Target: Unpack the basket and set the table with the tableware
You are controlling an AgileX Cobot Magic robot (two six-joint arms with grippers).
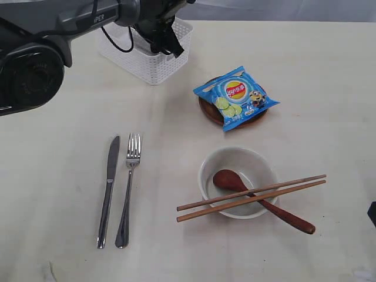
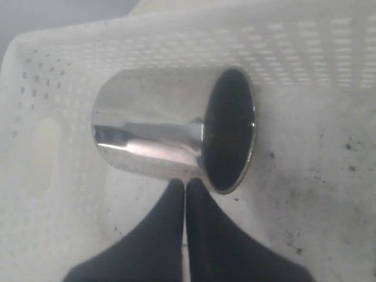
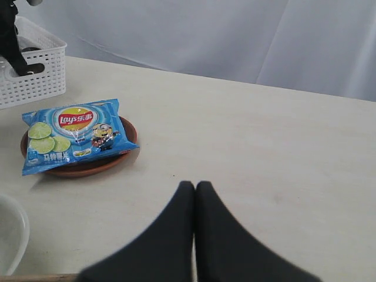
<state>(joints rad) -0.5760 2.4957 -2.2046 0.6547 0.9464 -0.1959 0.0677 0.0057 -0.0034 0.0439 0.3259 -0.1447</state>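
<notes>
Basket (image 1: 154,69) around downward-pointing left end effector (image 2: 185,182)

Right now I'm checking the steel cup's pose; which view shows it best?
Left wrist view: the steel cup lies on its side in the basket, close up. In the exterior view the arm hides it; the right wrist view leaves it unclear.

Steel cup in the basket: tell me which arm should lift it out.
Left. The left gripper hangs inside the basket, its shut fingertips right by the steel cup, which lies on its side. The right gripper, also shut, hangs over the table, well away from the basket.
</notes>
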